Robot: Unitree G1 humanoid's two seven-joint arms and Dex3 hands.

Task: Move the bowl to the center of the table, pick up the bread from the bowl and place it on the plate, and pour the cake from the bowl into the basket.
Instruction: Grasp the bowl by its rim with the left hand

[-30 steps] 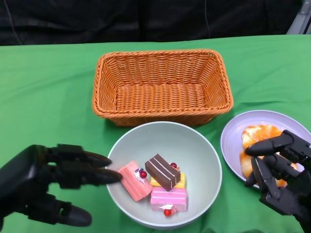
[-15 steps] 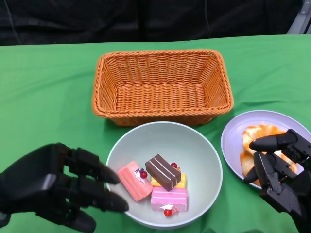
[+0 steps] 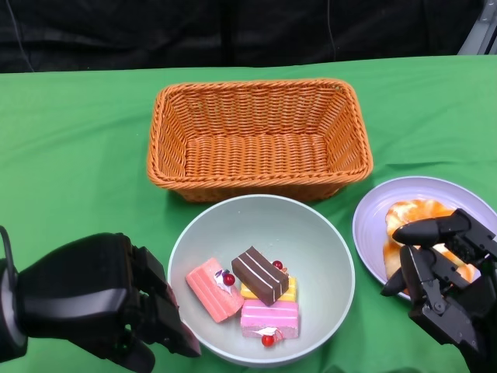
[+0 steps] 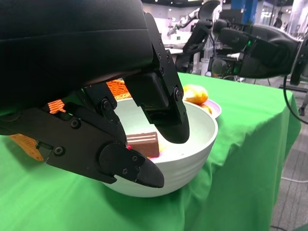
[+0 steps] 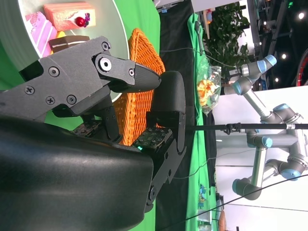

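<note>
The pale green bowl (image 3: 264,216) stands in front of the orange wicker basket (image 3: 165,132) and holds several cake pieces: a pink one (image 3: 210,289), a brown one (image 3: 259,273) and a striped pink one (image 3: 269,317). Bread (image 3: 415,213) lies on the lilac plate (image 3: 371,221) at the right. My left hand (image 3: 93,299) is at the bowl's near-left rim. In the left wrist view its fingers (image 4: 168,120) reach over the rim of the bowl (image 4: 190,159) and its thumb lies outside, with a gap between them. My right hand (image 3: 443,272) hovers over the plate's near side, fingers apart and empty.
The basket is empty and sits just behind the bowl, its near wall close to the bowl's far rim. The plate nearly touches the bowl's right side. Green cloth covers the table, and the table's edge falls away just beyond the plate in the left wrist view.
My left hand has turned and dropped, its fingers pulling back from the pink cake to the bowl's near-left rim. The right hand has stayed still over the plate.
</note>
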